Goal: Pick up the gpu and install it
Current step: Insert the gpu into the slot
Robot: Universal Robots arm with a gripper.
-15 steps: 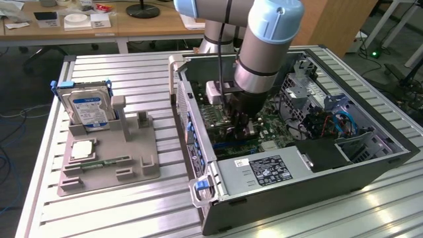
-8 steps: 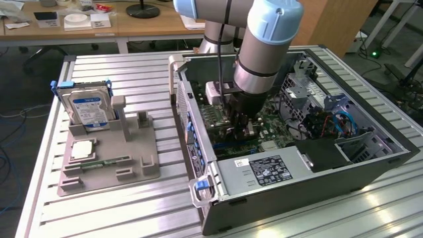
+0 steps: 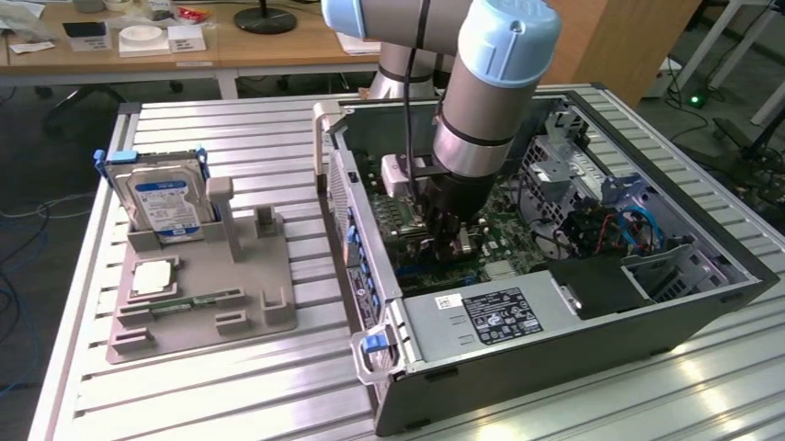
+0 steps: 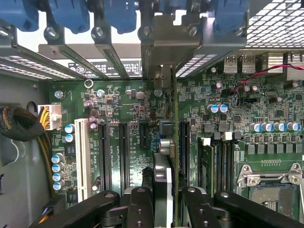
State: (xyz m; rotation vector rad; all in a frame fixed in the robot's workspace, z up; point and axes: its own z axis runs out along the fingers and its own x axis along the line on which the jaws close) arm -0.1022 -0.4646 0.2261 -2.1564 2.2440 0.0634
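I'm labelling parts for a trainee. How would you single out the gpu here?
Find the open computer case, then the green motherboard inside. The gpu stands edge-on between the end effector's fingers over a black slot, its metal bracket at the rear openings; neighbouring slots are bare.

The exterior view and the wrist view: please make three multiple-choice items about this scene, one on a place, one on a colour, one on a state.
1. Where is the gripper?
A. Inside the open computer case
B. Above the grey tray
C. Over the wooden desk

2. What colour is the label on the hard drive standing in the tray?
A. Red
B. Blue
C. Yellow

3. What is the gripper doing with the gpu?
A. Holding it edge-on over the motherboard
B. Leaving it on the tray
C. Holding it outside the case

Answers: 1 A, the arm reaches down into the case. 2 B, the label is blue and white. 3 A, the thin card stands between the fingers, above the slots.
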